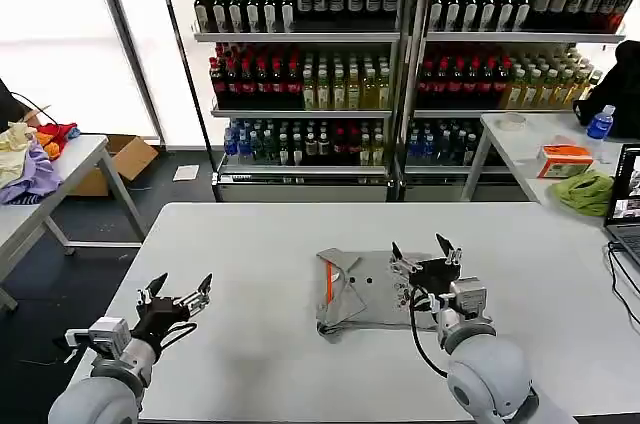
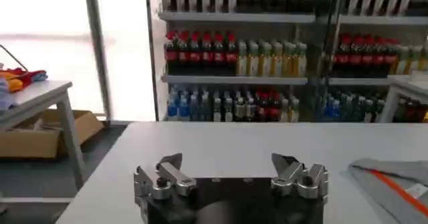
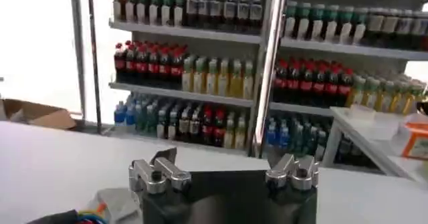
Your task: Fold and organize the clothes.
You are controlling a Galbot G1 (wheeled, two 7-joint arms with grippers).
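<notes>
On the white table in the head view, the folded light grey shirt with orange-red placket lies mid-table — right gripper spread just above it, left gripper spread, well apart. Left wrist view: fingers wide, shirt edge off to one side.

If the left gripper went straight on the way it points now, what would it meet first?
Probably nothing soon: the left gripper, jaws open, points over bare table toward the far edge. The folded grey shirt lies off to its right.

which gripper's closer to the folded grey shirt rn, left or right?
Right. The right gripper is open directly over the folded grey shirt's right side. The left gripper, also open, sits near the table's front-left corner, well clear of it.
</notes>
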